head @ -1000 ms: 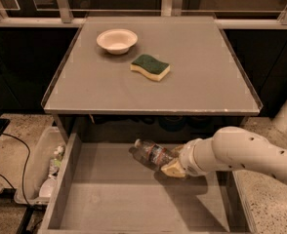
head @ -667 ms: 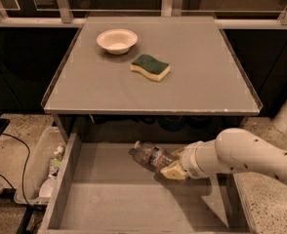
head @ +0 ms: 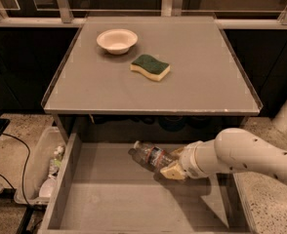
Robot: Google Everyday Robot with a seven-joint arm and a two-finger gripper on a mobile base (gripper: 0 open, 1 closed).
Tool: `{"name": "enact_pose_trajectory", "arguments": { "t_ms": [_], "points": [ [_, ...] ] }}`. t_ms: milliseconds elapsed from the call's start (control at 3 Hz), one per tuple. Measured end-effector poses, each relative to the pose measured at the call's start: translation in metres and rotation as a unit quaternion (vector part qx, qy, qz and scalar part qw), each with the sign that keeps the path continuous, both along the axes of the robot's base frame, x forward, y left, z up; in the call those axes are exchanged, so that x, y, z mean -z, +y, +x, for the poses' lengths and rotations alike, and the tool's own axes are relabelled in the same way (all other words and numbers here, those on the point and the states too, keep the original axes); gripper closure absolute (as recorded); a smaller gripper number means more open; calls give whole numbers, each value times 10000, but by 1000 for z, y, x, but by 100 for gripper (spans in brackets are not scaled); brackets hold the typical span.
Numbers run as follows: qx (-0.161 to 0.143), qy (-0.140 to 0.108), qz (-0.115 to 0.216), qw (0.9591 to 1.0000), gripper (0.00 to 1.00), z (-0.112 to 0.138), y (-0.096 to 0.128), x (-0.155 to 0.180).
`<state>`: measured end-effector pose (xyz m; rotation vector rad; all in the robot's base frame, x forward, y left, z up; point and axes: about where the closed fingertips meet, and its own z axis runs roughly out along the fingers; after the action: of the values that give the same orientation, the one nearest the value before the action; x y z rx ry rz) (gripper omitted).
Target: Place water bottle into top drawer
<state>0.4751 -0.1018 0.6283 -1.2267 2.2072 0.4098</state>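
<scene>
Gripper releasing water bottle, over top drawer.

White arm extends leftward from the right, wrist bent slightly down; at its tip the gripper has its tan fingers opening around the water bottle, which juts out left of them.

Table: bowl at rear left; sponge just right of it and nearer the front, the two apart. Top drawer, open below the table's front edge: water bottle on its side at rear middle, cap leftward, its base end being released by the gripper, which reaches in from the right. Floor, left of the drawer: bin holding a small bottle.
</scene>
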Motion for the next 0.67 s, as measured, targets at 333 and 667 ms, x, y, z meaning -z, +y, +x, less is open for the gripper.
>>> {"name": "enact_pose_trajectory", "arguments": {
  "t_ms": [333,667],
  "points": [
    [0,0,0,10000,37,0,0,0],
    [-1,0,0,10000,13,0,0,0]
  ]
}}
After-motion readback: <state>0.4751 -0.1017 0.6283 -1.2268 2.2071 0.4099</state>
